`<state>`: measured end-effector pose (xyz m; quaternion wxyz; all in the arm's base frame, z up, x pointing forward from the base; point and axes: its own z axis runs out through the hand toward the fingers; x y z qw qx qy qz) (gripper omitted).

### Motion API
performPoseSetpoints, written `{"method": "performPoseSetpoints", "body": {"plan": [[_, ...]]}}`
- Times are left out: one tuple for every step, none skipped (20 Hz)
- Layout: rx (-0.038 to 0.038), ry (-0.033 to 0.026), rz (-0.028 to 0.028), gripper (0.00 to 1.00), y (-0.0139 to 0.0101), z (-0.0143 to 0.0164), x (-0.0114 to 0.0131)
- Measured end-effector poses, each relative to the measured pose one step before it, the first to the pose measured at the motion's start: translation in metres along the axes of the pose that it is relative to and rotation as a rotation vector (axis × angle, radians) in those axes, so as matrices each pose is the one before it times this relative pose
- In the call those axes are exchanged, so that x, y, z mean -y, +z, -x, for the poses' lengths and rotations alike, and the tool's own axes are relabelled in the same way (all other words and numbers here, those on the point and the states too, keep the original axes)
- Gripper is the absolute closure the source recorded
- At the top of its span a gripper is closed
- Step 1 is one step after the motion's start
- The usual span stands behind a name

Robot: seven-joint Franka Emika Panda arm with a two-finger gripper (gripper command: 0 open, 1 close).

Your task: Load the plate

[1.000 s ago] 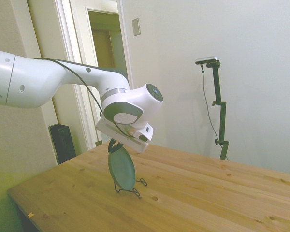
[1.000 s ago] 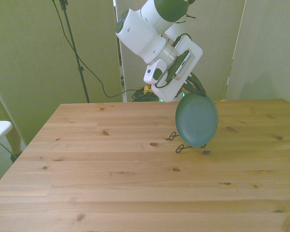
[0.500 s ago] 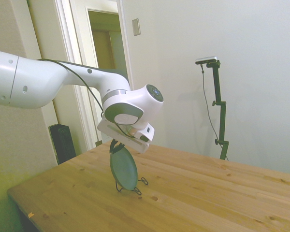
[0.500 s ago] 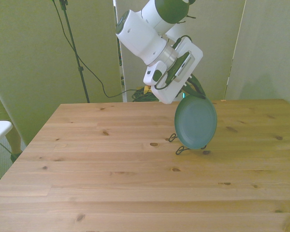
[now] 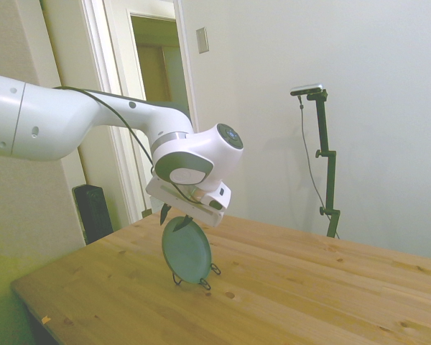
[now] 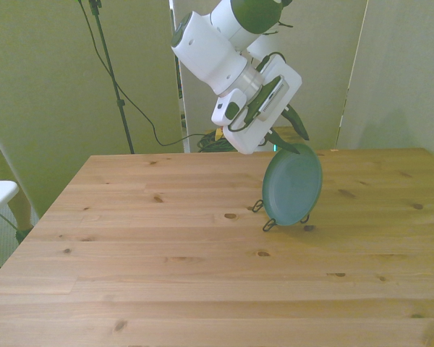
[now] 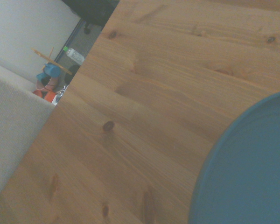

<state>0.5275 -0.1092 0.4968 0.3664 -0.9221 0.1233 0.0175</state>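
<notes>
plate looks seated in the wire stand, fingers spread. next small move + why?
Probably a short retreat up and away from the rim. The plate stands on edge in the wire stand on the table, and the end effector looks open, its fingers apart on either side of the top edge. Lifting clear first should avoid knocking the plate out.

No lettering, label, brand mark or number can be read anywhere in the room, on the arm, plate or bench.

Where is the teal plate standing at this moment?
The plate stands on edge in the black wire stand, right of centre in the front view, directly below the gripper.
</notes>
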Motion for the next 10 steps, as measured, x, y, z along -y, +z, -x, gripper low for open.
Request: {"method": "performPoseSetpoints", "body": {"plan": [[-0.03030,-0.01039,0.01318,0.00,-0.01434,0.00735,0.00536],[-0.04485,-0.00684,0.01988,0.00,-0.01732,0.00795,0.00686],[-0.04404,-0.00504,0.02108,0.00,-0.01780,0.00857,0.00779],[-0.05014,-0.00252,0.02577,0.00,-0.01769,0.00902,0.00802],[-0.05119,-0.00288,0.02957,0.00,-0.01582,0.00824,0.00659],[-0.05014,-0.00278,0.03009,0.00,-0.01342,0.00724,0.00511],[-0.04884,-0.00567,0.03727,0.00,-0.01083,0.00598,0.00325],[-0.04377,-0.00512,0.03812,0.00,-0.00887,0.00454,0.00249],[-0.03917,-0.00844,0.04113,0.00,-0.00693,0.00258,0.00162],[-0.03446,-0.00855,0.03735,0.00,-0.00640,0.00063,0.00117]]}}
